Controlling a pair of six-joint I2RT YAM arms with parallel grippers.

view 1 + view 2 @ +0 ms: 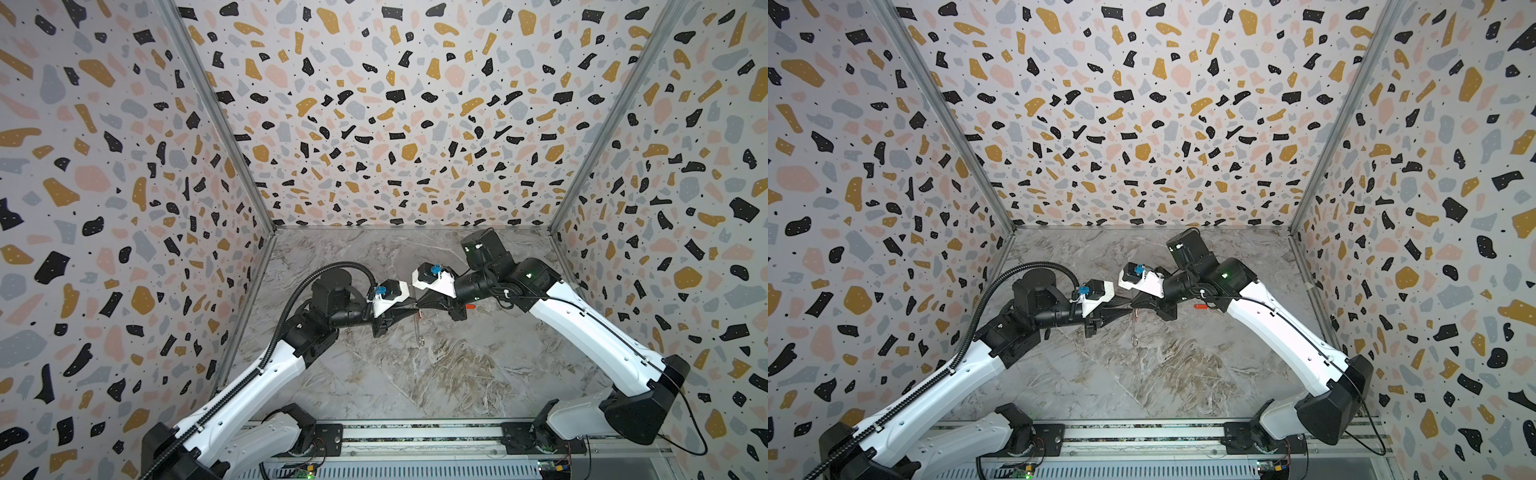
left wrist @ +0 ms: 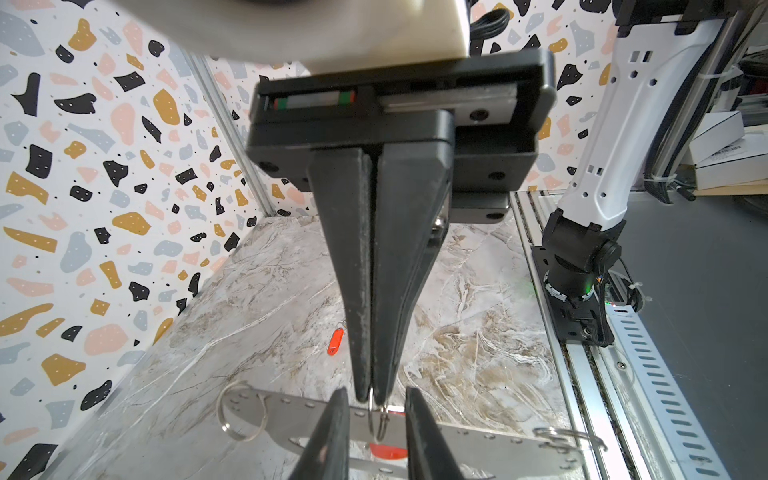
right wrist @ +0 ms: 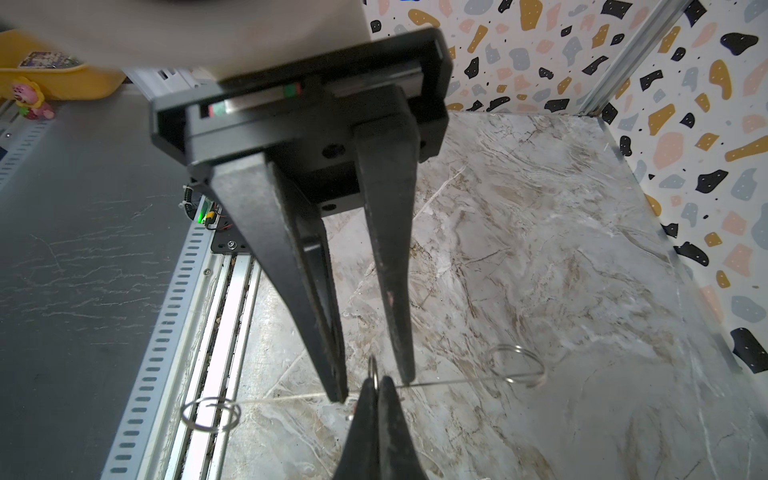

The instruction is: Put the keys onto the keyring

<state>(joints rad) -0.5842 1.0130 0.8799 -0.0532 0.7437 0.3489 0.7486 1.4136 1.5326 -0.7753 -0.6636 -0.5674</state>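
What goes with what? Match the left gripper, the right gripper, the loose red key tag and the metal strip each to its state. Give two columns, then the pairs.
Things:
1. left gripper
2. right gripper
3. red key tag
4. metal strip

States:
A. lying loose on the marble table
B. fingers shut on a small metal ring
C. silvery, with a split ring at each end
D. fingers apart

Pairs: 1-D, 2-B, 3-A, 4-C
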